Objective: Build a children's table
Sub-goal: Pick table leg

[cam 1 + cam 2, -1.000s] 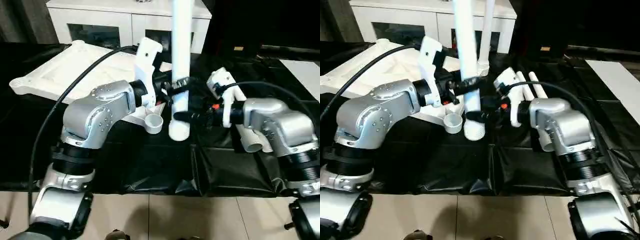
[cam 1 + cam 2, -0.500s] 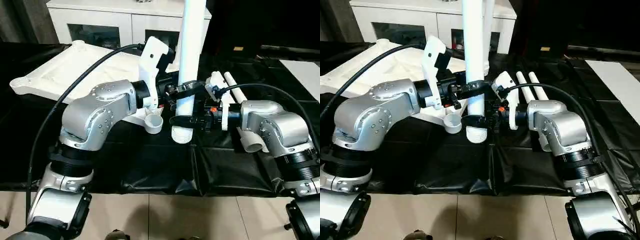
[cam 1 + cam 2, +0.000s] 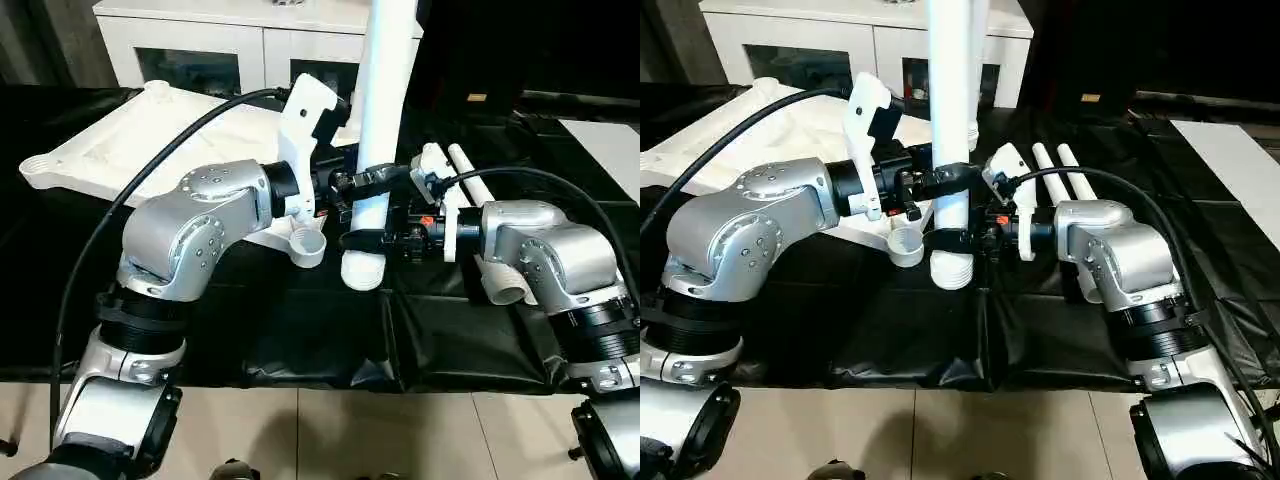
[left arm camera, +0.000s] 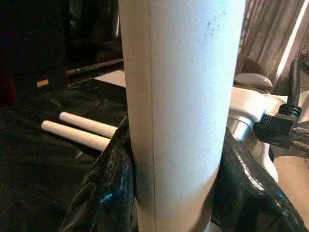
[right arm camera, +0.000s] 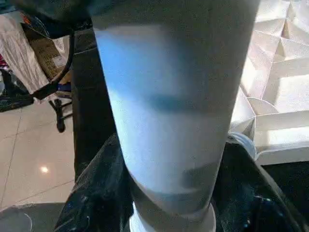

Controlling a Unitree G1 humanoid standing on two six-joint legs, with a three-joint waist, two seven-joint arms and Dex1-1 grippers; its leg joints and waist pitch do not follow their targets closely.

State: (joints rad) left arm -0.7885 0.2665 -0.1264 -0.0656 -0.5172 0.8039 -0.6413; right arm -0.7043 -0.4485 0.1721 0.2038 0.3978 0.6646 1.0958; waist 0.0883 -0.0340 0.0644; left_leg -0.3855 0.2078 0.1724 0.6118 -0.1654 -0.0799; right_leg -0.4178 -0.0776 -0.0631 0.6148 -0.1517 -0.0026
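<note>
One white leg (image 3: 380, 130) stands nearly upright in mid-air, front and centre, its wide ribbed end (image 3: 363, 275) hanging just above the black-draped bench (image 3: 300, 330). Both tools have it. The left tool (image 3: 372, 180) comes in from the left and pinches the tube higher up, black fingers (image 4: 108, 193) wrapped on either side of it in the left wrist view. The right tool (image 3: 365, 238) clamps the same leg lower down, near the ribbed end, and the right wrist view shows its fingers (image 5: 91, 203) pressed against both sides of the tube.

Just left of the leg's lower end sits a round corner socket (image 3: 308, 245) of the tabletop (image 3: 130, 140), open side up, close beside the leg but apart from it. The tabletop lies ribbed side up across the back left of the bench, another corner socket (image 3: 35, 165) at its far left corner, and its ribs (image 5: 280, 72) show behind the leg in the right wrist view.

Two more legs (image 3: 1065, 170) lie flat side by side on the bench, right of the held one, behind the right arm. The near end (image 3: 503, 285) of one of them pokes out under the right forearm.

Behind it all, a white cabinet (image 3: 200, 50) with glass doors stands past the bench. Pale floor tiles (image 3: 330, 430) run along the near edge.
</note>
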